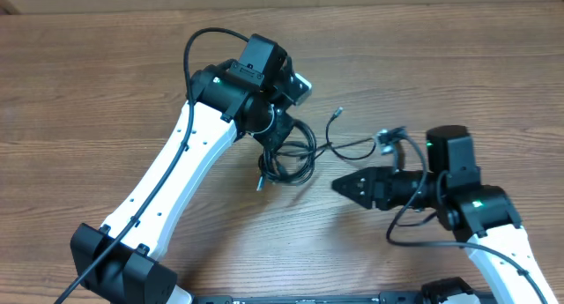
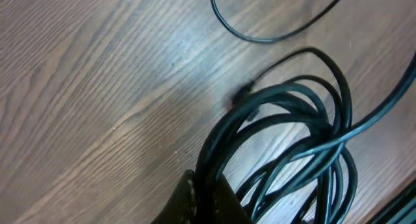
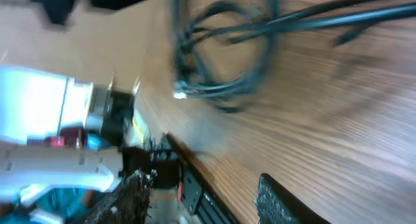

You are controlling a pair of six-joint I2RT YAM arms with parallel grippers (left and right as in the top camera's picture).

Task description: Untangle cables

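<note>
nearest the robot, the right gripper (image 1: 338,184) hangs over the surface (image 1: 106,84), to the right of the bundle (image 1: 293,156) and a little nearer than it, with its tip pointing toward the bundle. in the right wrist view its fingers (image 3: 127,198) stand apart, about half open. it holds nothing and is clear of the bundle.

the cables (image 2: 286,139) lie mostly as that one bundle of overlapping black loops, hanging from the left gripper above the middle of the surface. a pale plug (image 1: 261,184) sticks out of the bundle's near left edge.

the left gripper (image 2: 205,199) sits at the far left edge of the bundle, hidden under its own wrist in the overhead view. in the left wrist view its jaws are fully closed. several loops run together right into the dark tip, so it appears pinched on the cables.

from the bundle's right side one thin strand (image 1: 352,148) leaves in a shallow curve. it loops back well to the right of the bundle and close to the right arm (image 1: 458,172). farther back, another short end with a far plug (image 1: 336,114) lies to the far right of the bundle, apart from both grippers.
</note>
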